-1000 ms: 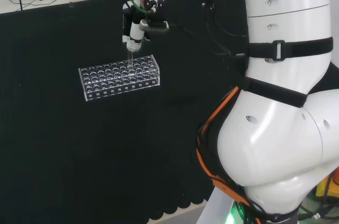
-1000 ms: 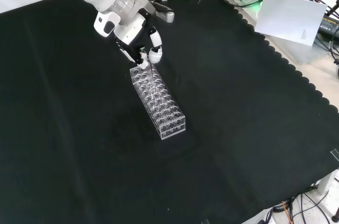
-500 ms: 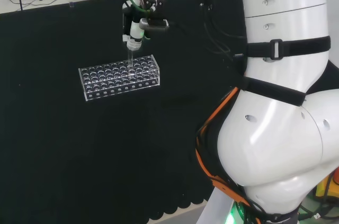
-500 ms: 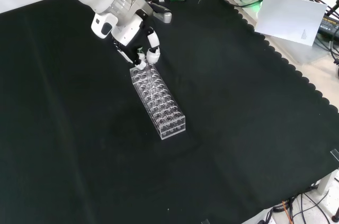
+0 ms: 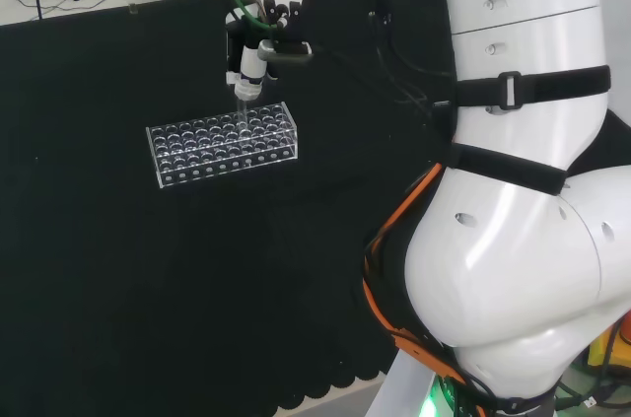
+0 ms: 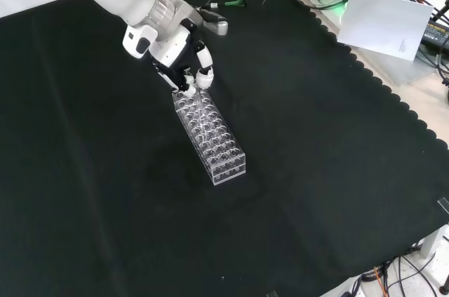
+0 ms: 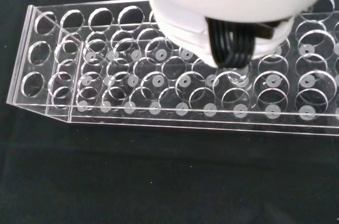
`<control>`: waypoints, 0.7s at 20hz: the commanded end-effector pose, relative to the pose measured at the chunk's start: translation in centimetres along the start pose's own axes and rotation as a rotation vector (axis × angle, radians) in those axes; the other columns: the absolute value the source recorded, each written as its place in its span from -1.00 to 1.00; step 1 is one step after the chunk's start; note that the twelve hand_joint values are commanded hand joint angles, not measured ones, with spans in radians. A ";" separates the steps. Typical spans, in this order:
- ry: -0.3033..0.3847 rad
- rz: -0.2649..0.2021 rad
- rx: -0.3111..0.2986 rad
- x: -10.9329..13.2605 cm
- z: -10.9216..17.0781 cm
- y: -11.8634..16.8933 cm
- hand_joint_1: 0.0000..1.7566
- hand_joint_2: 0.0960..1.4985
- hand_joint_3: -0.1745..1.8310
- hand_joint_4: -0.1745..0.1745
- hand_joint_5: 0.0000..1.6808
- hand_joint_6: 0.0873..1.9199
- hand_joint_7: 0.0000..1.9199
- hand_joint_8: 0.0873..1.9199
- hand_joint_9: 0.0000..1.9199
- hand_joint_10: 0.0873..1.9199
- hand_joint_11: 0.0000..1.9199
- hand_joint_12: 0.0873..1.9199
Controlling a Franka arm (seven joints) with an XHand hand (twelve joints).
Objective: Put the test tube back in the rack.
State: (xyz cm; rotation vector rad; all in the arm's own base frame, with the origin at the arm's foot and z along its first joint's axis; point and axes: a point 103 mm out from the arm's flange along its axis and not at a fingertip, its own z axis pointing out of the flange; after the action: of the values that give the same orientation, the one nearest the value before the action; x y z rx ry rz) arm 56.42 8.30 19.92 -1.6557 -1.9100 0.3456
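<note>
Where the clear rack lies on black cloth, we see the hand above it. Its curled fingers pinch an upright test tube over the holes.

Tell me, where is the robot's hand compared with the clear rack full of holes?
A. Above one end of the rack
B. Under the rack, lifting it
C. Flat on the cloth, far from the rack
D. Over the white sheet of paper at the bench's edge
A: in the front view the hand sits over the far end of the rack, which stands on the black cloth.
</note>
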 end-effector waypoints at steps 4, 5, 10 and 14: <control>0.012 -0.011 0.035 0.8 2.6 1.5 0.64 -0.33 -0.14 -1.00 0.76 -1.00 0.54 -0.44 0.58 -0.89 0.49 0.04; 0.013 -0.012 0.037 0.9 2.7 1.5 0.64 -0.33 -0.14 -1.00 0.76 -1.00 0.54 -0.44 0.58 -0.89 0.49 0.04; 0.041 -0.020 0.036 0.9 2.9 1.5 0.64 -0.33 -0.14 -1.00 0.76 -1.00 0.54 -0.44 0.58 -0.89 0.49 0.04; 0.115 -0.046 0.046 0.2 2.5 0.9 0.51 -0.27 -0.27 -0.97 0.70 -1.00 0.41 -0.50 0.44 -0.61 0.18 0.22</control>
State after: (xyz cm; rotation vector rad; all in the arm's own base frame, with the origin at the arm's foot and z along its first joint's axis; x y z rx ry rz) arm 55.85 9.95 16.94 -1.6053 -1.8733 0.3397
